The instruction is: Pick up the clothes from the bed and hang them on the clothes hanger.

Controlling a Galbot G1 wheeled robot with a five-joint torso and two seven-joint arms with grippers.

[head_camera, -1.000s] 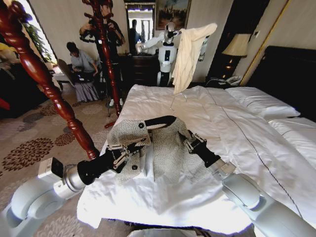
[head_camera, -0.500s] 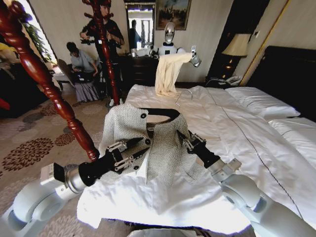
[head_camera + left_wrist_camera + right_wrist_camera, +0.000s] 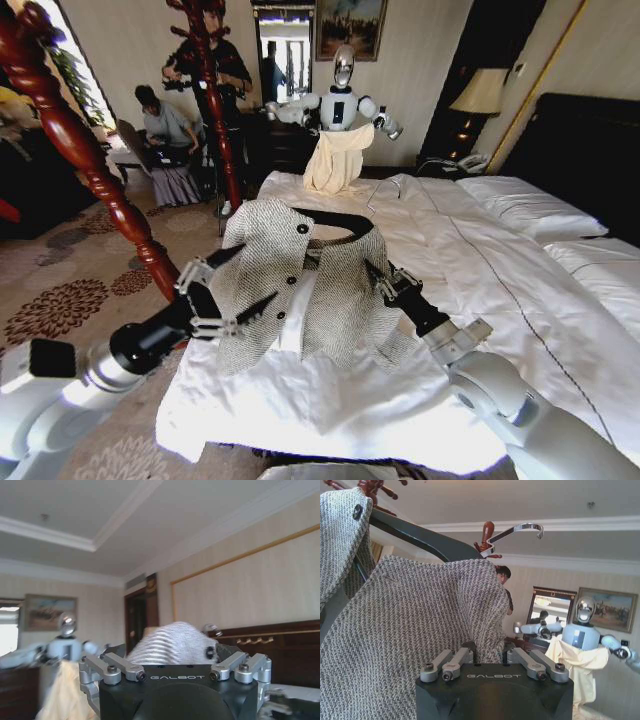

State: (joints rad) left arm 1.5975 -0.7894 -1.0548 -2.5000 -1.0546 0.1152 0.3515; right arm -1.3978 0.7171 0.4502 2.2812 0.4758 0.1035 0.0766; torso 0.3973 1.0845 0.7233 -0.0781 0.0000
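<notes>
the right gripper holds up a grey speckled jacket [image 3: 300, 285] above the near end of the bed [image 3: 520, 270], which has a white duvet and a dark headboard at the far right. the jacket is draped over a black hanger [image 3: 335, 222], whose curved bar shows at the open neckline; a white lining runs down the front. the left gripper [image 3: 215, 300] sits at the jacket's left edge with its fingers spread apart, touching the fabric but not closed on it. the right gripper [image 3: 385, 283] is clenched on the jacket's right front edge, the cloth pinched between its fingers. from the right wrist, the jacket [image 3: 415, 625] hangs off the black hanger bar [image 3: 420, 537], with a metal hook [image 3: 517, 530] above. from the left wrist, the jacket's shoulder [image 3: 172, 642] rises just beyond the open fingers. a red-brown carved bedpost [image 3: 90, 170] stands at the left.
</notes>
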